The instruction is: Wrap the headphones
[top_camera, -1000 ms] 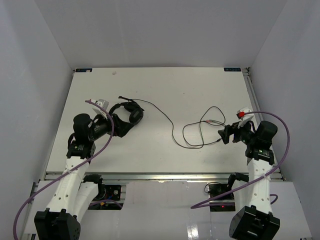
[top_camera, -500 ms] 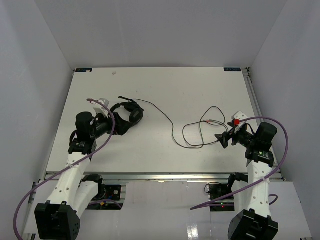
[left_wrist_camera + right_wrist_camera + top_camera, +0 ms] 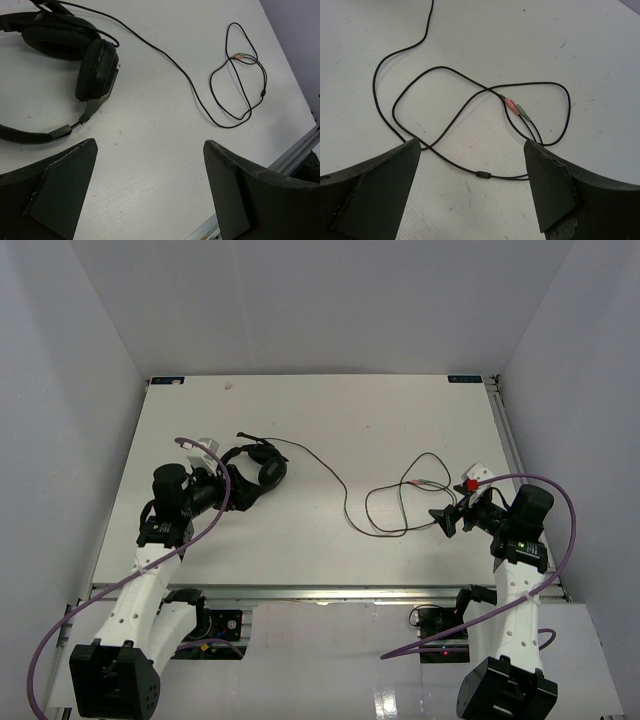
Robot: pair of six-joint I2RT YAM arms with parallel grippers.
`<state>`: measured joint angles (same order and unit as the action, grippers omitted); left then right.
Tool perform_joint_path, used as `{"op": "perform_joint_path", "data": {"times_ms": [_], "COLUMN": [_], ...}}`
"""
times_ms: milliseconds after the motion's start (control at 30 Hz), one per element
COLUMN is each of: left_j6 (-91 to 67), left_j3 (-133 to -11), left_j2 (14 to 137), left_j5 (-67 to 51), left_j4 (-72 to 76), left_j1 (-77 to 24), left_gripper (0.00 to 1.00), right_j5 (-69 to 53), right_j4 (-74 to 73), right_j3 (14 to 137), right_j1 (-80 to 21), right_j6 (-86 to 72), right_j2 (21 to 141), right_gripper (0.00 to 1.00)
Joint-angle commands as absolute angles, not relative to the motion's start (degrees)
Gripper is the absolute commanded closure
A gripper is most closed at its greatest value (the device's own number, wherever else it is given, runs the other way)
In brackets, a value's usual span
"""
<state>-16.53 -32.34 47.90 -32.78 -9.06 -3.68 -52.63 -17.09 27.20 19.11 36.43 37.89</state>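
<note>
Headphones: we see the black headphones point(image 3: 255, 472) lying on the white surface point(image 3: 330, 420). The two earcups point(image 3: 96, 65) sit close together, and the thin headband point(image 3: 25, 135) arches off toward the left arm point(image 3: 165, 515).
Cable: a thin black cable point(image 3: 335, 475) leaves the headphones and snakes away to their right. It ends in loose, overlapping loops point(image 3: 395, 505) well apart from the headphones.
Plugs: a pink and a green plug point(image 3: 516, 108) lie side by side inside those loops, at the end farthest from the headphones.
Left jaws: we find them spread wide with nothing between them, just beside the headphones on the near-left side. One finger point(image 3: 60, 185) looks close to the headband, but it hangs well higher and they do not touch.
Right jaws: these too are spread wide and hold nothing. They are well to the right of the headphones, at the near side of the loops, and in the wrist view strands of cable pass between the fingers point(image 3: 555, 190).
Edges: a metal rail point(image 3: 320, 590) runs along the near edge, nearer to us than the headphones. Grey walls point(image 3: 60, 390) rise to the left of, beyond and far to the right of the headphones.
Open room: bare surface runs from the headphones to the far edge. To their right, as far as the loops, we see only the cable crossing the surface.
</note>
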Motion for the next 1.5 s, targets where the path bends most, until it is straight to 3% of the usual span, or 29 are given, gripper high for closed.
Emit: {"op": "perform_joint_path", "data": {"times_ms": [0,400,1033,1467], "left_j6": [-15.8,-16.2,-22.4,-23.8], "left_j3": [-34.0,-34.1,-37.0,-40.1], "left_j2": [47.3,48.6,56.7,64.6], "left_j5": [-32.2,-30.8,-10.2,-10.9], "left_j4": [-9.4,-9.9,-15.2,-15.7], "left_j1": [-3.6,-3.6,-1.9,-1.6], "left_gripper": [0.02,0.02,0.02,0.02], "right_j5": [-53.8,-54.4,-55.5,-55.7], "right_j4": [-17.6,-18.4,-19.0,-19.3], "right_j3": [26.7,27.2,27.4,27.6], "right_j1": [19.3,19.3,19.3,19.3], "right_j6": [37.1,37.8,38.1,38.4], "right_j2": [38.0,38.5,38.4,38.2], "right_gripper": [0.10,0.10,0.10,0.10]}}
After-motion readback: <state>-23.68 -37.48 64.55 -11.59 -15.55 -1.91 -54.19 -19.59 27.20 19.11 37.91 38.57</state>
